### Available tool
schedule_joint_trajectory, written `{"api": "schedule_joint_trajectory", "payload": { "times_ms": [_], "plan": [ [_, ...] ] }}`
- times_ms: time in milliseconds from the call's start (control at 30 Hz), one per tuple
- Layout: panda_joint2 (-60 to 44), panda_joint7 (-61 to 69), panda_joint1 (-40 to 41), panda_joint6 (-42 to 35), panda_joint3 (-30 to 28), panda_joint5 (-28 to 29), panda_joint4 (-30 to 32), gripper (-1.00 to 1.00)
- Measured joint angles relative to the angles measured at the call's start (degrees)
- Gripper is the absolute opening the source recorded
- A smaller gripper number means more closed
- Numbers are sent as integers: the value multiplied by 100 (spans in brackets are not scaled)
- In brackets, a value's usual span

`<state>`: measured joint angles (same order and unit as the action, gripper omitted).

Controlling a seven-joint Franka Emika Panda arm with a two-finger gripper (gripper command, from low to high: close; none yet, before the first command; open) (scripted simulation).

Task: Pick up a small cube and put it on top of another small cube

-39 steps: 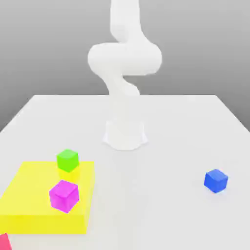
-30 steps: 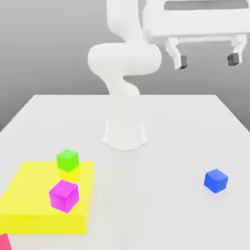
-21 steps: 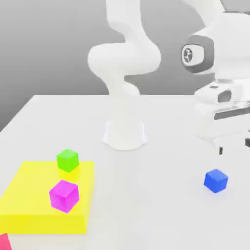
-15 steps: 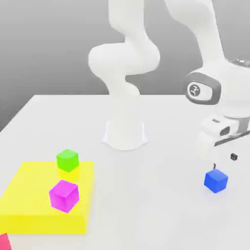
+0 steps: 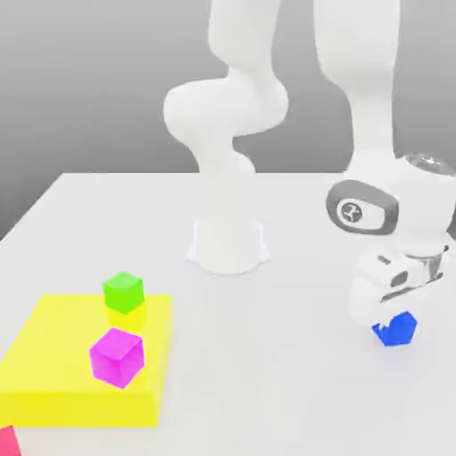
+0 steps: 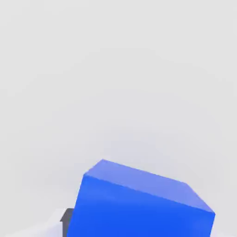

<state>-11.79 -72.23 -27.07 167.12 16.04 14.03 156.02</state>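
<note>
Directly beneath pincer (image 5: 392, 313), blue cube (image 5: 397, 329)

The small cube (image 5: 397, 329) (image 6: 139, 203) is plain bright blue. The green cube (image 5: 123, 291) sits on a small yellow cube and the magenta cube (image 5: 117, 356) on a yellow slab (image 5: 53, 383). The arm (image 5: 374, 205) is white with grey joint rings; the surface (image 5: 267, 392) is pale grey-white.
</note>
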Motion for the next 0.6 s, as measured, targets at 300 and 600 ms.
{"api": "schedule_joint_trajectory", "payload": {
  "times_ms": [300,600],
  "plan": [
    [1180,2048,1918,-1360,-578,-1023,-262,-100],
    [1899,4137,3778,-2683,-2099,-1262,-863,-100]
  ]
}}
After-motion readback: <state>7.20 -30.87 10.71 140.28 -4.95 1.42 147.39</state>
